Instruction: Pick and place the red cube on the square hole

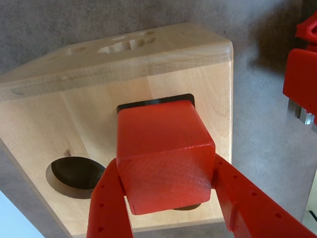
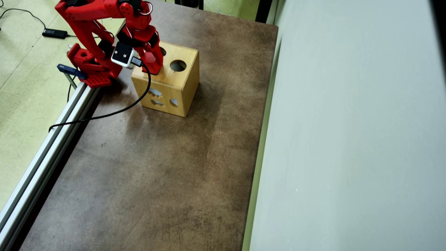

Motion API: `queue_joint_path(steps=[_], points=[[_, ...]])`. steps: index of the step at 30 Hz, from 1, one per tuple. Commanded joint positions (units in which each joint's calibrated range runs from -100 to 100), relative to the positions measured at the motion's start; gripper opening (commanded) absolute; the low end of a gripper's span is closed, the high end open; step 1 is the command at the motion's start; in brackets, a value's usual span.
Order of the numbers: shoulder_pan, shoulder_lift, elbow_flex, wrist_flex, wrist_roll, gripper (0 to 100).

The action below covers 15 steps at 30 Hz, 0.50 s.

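In the wrist view the red cube (image 1: 166,153) fills the middle of the picture, clamped between the two red fingers (image 1: 106,208) of the pincer (image 1: 168,198), one pressing on its left side and the other on its right. The fingers rise from the bottom edge and spread around the cube's lower part, so the block sits at their tips with most of its body standing out beyond them.

The cube is over the top face of the wooden box (image 1: 44,129). Its far end reaches the square hole (image 1: 148,103), of which only a thin dark strip shows along the cube's far edge and right corner; the rest of the cutout is covered by the block. Whether the cube has entered the hole or only rests at its mouth cannot be told. A round hole (image 1: 74,173) lies to the left of the cube on the same face, apart from it. A further side of the box, seen at the top of the view, carries other shaped cutouts.

In the overhead view the box (image 2: 181,87) stands on the brown worktop (image 2: 156,174) near its upper left corner, close beside the arm's base. The arm (image 2: 101,14) bends down over the box top, and the pincer (image 2: 153,66) sits on the left part of that face, with the round hole (image 2: 178,65) open to its right. The cube itself cannot be made out there behind the arm.
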Motion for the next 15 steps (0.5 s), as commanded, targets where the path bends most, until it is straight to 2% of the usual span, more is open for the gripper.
queue_joint_path(steps=[1,15], points=[[0.4,2.0,-0.2,-0.2,0.3,8],[0.4,8.6,-0.2,0.1,0.3,8]])
